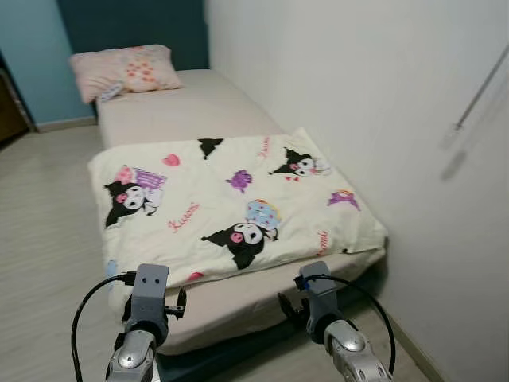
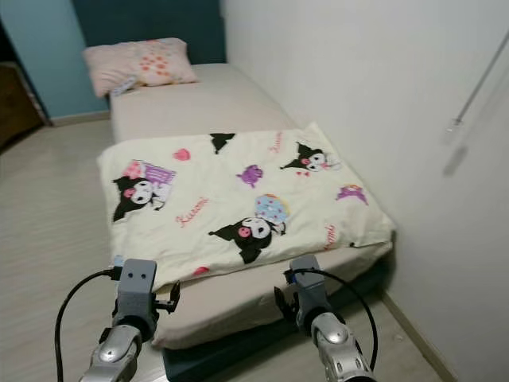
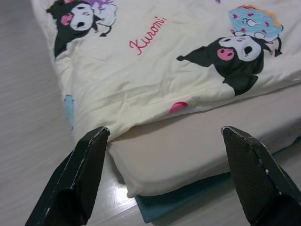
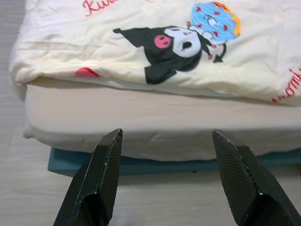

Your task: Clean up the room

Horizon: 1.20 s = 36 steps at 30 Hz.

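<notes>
A cream blanket printed with black-and-pink cartoon figures lies spread over the near half of a beige mattress. A pink pillow rests at the far end of the bed. Both my arms are raised at the foot of the bed. In the left wrist view my left gripper is open, its fingers spread before the blanket's near left corner and the mattress edge. My right gripper is open too, facing the mattress's foot edge below the blanket's hem. Neither holds anything.
A white wall runs along the bed's right side. Pale wood floor lies to the left of the bed. A teal bed base shows under the mattress. The far wall is blue.
</notes>
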Available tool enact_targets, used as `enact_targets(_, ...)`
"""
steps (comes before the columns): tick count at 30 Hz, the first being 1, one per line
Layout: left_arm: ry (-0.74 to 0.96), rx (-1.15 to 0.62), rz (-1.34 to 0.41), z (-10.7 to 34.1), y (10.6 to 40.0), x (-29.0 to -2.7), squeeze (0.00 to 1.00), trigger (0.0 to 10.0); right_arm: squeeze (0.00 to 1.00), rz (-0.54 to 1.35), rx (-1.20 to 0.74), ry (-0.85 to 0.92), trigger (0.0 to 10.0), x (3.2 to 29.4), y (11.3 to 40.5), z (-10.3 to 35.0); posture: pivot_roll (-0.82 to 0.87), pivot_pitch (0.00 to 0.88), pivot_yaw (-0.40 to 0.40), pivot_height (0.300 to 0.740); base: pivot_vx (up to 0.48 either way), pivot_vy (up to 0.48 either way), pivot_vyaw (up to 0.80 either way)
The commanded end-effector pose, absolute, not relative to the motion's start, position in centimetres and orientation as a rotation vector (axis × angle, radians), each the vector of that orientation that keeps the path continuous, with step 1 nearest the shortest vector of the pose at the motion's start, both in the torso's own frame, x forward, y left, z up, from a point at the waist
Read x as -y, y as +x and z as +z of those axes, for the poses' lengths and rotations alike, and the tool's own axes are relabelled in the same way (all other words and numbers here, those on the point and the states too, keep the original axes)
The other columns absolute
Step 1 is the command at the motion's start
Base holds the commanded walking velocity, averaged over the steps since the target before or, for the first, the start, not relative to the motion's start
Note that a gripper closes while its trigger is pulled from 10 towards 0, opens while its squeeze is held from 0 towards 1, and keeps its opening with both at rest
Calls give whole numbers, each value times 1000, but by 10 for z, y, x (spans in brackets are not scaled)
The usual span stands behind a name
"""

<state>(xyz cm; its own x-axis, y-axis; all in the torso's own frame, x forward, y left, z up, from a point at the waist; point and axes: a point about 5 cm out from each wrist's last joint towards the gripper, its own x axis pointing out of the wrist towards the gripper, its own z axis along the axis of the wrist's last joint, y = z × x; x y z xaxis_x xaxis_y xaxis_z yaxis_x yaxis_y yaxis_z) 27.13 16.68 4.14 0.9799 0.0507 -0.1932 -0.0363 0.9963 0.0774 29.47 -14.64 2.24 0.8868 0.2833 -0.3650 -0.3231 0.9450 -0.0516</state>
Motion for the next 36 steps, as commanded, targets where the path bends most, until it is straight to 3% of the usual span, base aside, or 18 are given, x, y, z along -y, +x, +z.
enact_targets(1,80,-206,48,39,269,-167,0,10000,0,323,-353,-114,10000,145,295,23,-32,74,-75,740,0,0,800)
enact_targets(26,116,-274,9,35,278,-158,0,10000,0,288,-335,-96,10000,149,299,27,-39,89,-53,740,0,0,800)
enact_targets(36,131,-262,8,37,281,-158,0,10000,0,274,-328,-80,10000,150,298,27,-44,95,-45,740,0,0,59)
